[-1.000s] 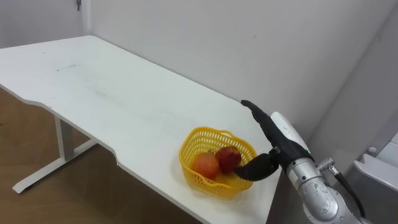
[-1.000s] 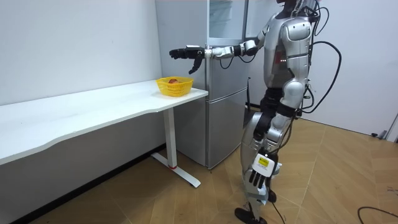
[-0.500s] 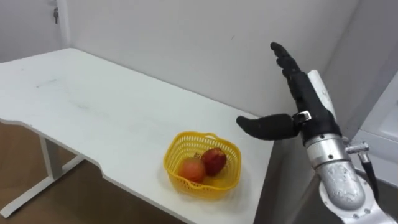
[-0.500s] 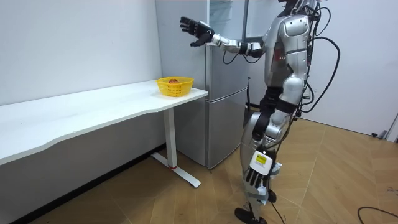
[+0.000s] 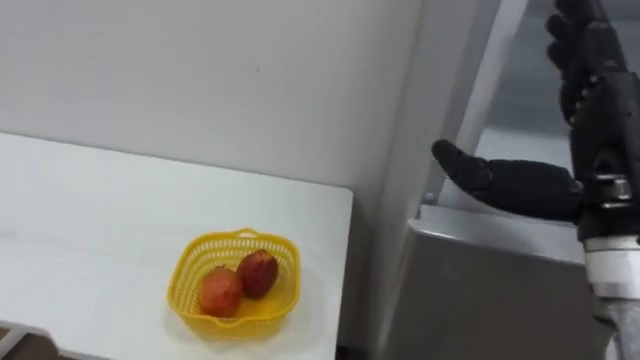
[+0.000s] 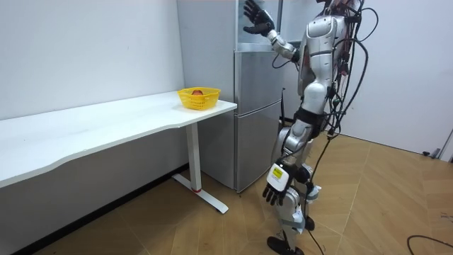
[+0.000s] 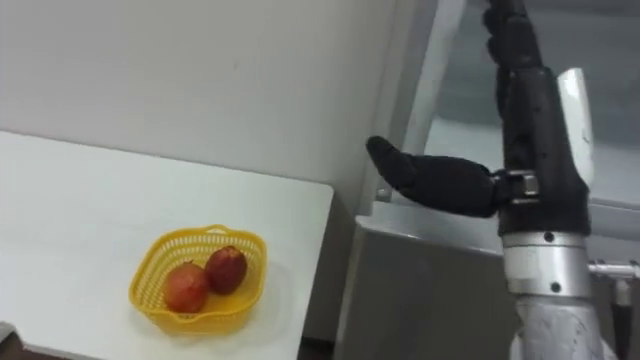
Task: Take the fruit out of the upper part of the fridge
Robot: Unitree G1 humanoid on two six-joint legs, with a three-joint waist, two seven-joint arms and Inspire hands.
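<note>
Right hand point(image 5: 603, 130) is held up high, fingers straight and spread, thumb point(image 5: 500, 183) stuck out to its left. Nothing is held in it. No contact with the fridge can be made out.

Directly behind and around the hand: upper fridge compartment point(image 5: 530, 100), seen as a flat grey area. A pale slanted strip point(image 5: 478, 105) runs just left of the thumb; whether it is a door edge or the frame cannot be told. No contents can be made out inside.

Below the thumb: top edge of the lower fridge door point(image 5: 480, 290), grey and plain, with a light horizontal seam between it and the upper part.

Left of the hand: fridge side panel point(image 5: 400, 150), tall and pale, then the white wall point(image 5: 200, 80).

Down and left of the hand, well apart: white table point(image 5: 100, 230), its end close beside the fridge side. A yellow basket point(image 5: 238, 320) sits near that end, set in from the edges, with two red-orange fruits point(image 5: 219, 292) touching each other inside.

Open room: free air around the hand and above the table.

In the room view the robot is seen standing at the fridge front, with the left hand point(image 6: 274, 194) hanging low by the thigh.
</note>
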